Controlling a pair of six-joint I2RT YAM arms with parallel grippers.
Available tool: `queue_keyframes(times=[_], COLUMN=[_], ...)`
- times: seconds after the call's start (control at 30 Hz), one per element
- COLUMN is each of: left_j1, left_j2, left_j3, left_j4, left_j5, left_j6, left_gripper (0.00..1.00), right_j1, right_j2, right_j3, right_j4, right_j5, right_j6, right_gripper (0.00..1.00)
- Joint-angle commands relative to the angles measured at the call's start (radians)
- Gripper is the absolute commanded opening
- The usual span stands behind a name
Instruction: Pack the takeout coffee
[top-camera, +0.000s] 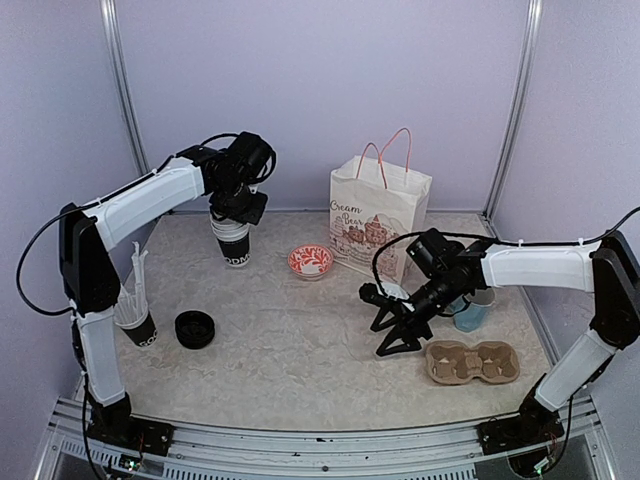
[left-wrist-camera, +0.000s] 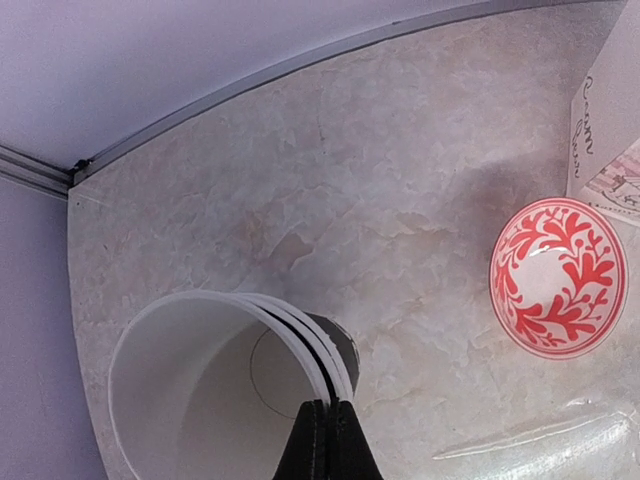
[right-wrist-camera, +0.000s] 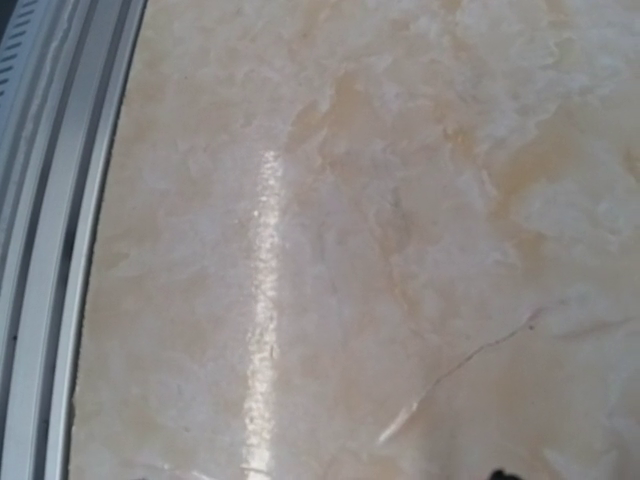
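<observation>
Marbled table (top-camera: 300, 350), left gripper (top-camera: 233, 222) clamped on rim of stacked paper cups (top-camera: 235, 250), right gripper (top-camera: 386, 336) jaws apart near cardboard carrier (top-camera: 472, 362).

I saw a black paper cup (top-camera: 235, 250) lettered white, a red-and-white leaf-patterned bowl (top-camera: 310, 261), a cream printed bag (top-camera: 378, 215), a light-blue mug (top-camera: 470, 314), a beige marbled table (top-camera: 300, 345).

High rear view, wrist views close above table (right-wrist-camera: 400, 200), left one shares bowl (left-wrist-camera: 558, 277)

Beige marbled table (top-camera: 290, 350), glossy with a streak of reflected light, enclosed by plain lilac walls (top-camera: 320, 70); two metal posts (top-camera: 120, 80) at the rear corners, aluminium rail (top-camera: 330, 440) along the near edge.
</observation>
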Motion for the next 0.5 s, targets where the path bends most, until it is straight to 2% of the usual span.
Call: queue_keyframes(times=[0.0, 0.2, 0.23, 0.27, 0.3, 0.33, 0.4, 0.43, 0.47], left_j1=[0.013, 0.021, 0.019, 0.028, 0.051, 0.049, 0.012, 0.019, 0.045], left_j2=[0.039, 0.062, 0.081, 0.121, 0.127, 0.11, 0.114, 0.156, 0.195], left_j3=[0.054, 0.084, 0.142, 0.184, 0.16, 0.125, 0.172, 0.24, 0.306], left_j4=[-0.001, 0.014, -0.027, -0.064, -0.031, 0.017, -0.029, -0.139, -0.197], left_j5=[-0.053, -0.06, -0.037, 0.126, 0.328, 0.338, -0.057, -0.177, -0.133], left_j6=[-0.004, 0.019, 0.021, 0.022, 0.013, -0.005, 0.022, 0.009, -0.018], left_gripper=[0.0, 0.0, 0.0, 0.0, 0.0, 0.0, 0.0, 0.0, 0.0], right_j1=[0.012, 0.013, 0.013, 0.013, 0.013, 0.013, 0.013, 0.013, 0.013], right_j2=[0.008, 0.009, 0.011, 0.012, 0.011, 0.011, 0.012, 0.011, 0.008], right_j3=[0.01, 0.01, 0.013, 0.014, 0.013, 0.012, 0.013, 0.014, 0.012], right_j4=[0.012, 0.004, 0.0, -0.001, -0.001, 0.001, -0.002, -0.003, -0.002], right_j5=[0.015, -0.004, -0.007, -0.006, -0.005, -0.006, -0.005, -0.001, 0.002], right_j6=[0.003, -0.005, -0.005, -0.005, -0.004, -0.005, -0.006, -0.007, -0.007], right_gripper=[0.71, 0.71, 0.71, 0.71, 0.71, 0.71, 0.71, 0.71, 0.71])
